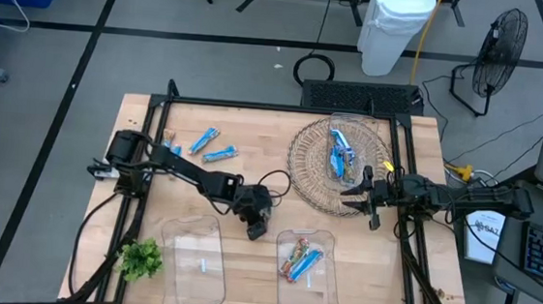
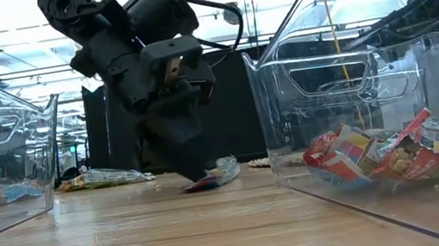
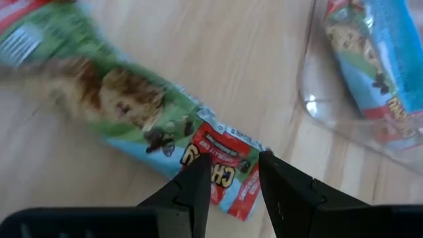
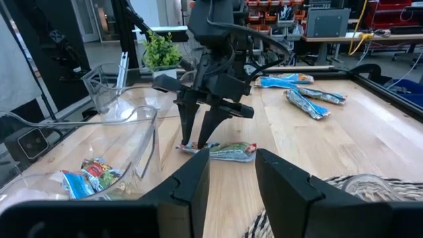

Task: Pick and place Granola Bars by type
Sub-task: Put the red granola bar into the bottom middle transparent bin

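A green, red and pale-blue granola bar (image 3: 132, 106) lies flat on the wood between the two clear tubs, also seen in the right wrist view (image 4: 228, 152). My left gripper (image 1: 258, 229) (image 3: 234, 175) reaches down onto its red end. Two blue bars (image 1: 212, 147) lie on the table's far left part. More bars (image 1: 339, 153) sit in the wire basket (image 1: 299, 169). The right tub (image 1: 332, 273) holds a multicoloured bar and a blue one (image 1: 302, 259). My right gripper (image 1: 354, 193) (image 4: 232, 175) hovers open at the basket's near right rim. My left gripper is part open around the bar's red end (image 3: 228, 180), with a finger on either side of its width. The fingers come from above, pointing steeply down (image 4: 196, 140). The bar lies flat on the table, its other end stretching away from the fingers.
The left clear tub (image 1: 176, 227) stands at the near edge beside a green leafy sprig (image 1: 142, 256). The right tub's wall (image 3: 310, 99) is close beside the left gripper. Black rails frame the table. Bare wood lies between the tubs and the basket.
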Action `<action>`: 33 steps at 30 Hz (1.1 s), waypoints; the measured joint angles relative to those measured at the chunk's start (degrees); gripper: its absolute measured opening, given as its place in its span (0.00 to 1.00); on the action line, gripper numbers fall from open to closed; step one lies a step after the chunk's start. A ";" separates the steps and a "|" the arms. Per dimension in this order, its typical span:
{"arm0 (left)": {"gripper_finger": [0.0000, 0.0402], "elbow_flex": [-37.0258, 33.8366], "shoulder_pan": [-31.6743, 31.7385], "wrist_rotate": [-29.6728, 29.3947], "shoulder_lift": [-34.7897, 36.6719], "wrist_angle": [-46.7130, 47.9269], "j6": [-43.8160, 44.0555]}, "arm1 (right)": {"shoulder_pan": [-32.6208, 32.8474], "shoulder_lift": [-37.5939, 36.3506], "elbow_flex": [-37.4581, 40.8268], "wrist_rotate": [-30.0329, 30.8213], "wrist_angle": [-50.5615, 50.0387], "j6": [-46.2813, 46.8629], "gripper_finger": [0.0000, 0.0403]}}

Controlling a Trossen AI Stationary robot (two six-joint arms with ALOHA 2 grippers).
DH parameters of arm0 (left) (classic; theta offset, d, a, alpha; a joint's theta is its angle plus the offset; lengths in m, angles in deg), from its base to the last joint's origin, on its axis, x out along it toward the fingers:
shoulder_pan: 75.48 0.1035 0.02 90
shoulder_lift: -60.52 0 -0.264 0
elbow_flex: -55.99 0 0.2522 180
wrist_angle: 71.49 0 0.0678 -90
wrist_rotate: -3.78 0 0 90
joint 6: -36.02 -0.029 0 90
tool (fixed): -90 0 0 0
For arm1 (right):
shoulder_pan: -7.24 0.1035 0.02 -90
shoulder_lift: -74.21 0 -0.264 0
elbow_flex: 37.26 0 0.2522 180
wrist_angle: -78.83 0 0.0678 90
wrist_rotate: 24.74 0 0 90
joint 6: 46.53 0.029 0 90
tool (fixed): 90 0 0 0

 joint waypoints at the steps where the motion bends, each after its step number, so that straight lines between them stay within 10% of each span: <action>1: 0.33 0.00 0.00 0.04 0.09 0.62 0.10 | -0.01 0.02 0.00 0.02 0.00 0.00 0.28; 18: 0.33 0.16 0.44 -0.43 2.73 14.65 1.19 | -0.02 0.00 0.00 0.00 0.11 0.00 0.28; 33: 0.33 0.07 0.59 -20.73 13.42 23.18 6.85 | 0.00 0.20 0.00 0.00 0.20 0.00 0.28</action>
